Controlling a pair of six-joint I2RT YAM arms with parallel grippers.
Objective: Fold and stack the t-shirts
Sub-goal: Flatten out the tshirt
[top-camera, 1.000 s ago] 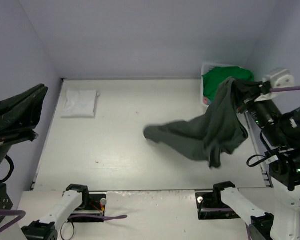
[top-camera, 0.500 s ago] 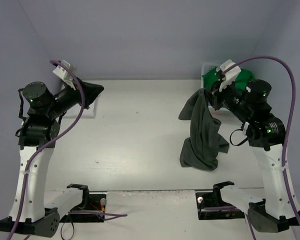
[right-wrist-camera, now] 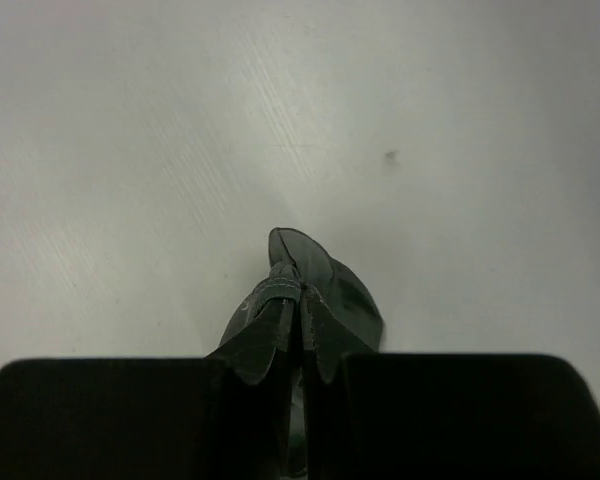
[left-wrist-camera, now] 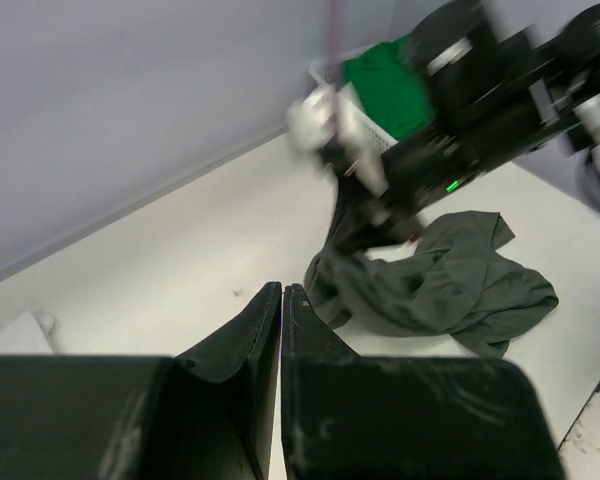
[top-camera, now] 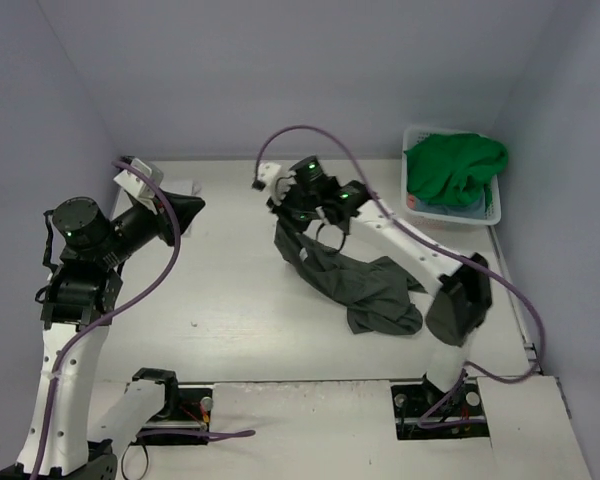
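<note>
My right gripper (top-camera: 280,212) is shut on a bunched edge of the dark grey t-shirt (top-camera: 370,290) and holds it just above the table's middle. The rest of this shirt trails in a crumpled heap toward the right. In the right wrist view the grey cloth (right-wrist-camera: 325,270) sticks out between the shut fingers (right-wrist-camera: 302,292). My left gripper (top-camera: 193,207) hovers at the back left, shut and empty, its fingers (left-wrist-camera: 281,292) pressed together. A folded white t-shirt (top-camera: 190,188) lies under it, mostly hidden by the arm. A bright green t-shirt (top-camera: 455,168) fills the basket.
The white plastic laundry basket (top-camera: 415,135) stands in the back right corner against the walls. Pale walls close the table at the back and on both sides. The right arm's elbow (top-camera: 460,305) hangs low over the table's right side.
The right arm has swung left from the basket to the table's middle, dragging the grey t-shirt, which now lies partly on the table. The left arm came down and holds at the back left.
</note>
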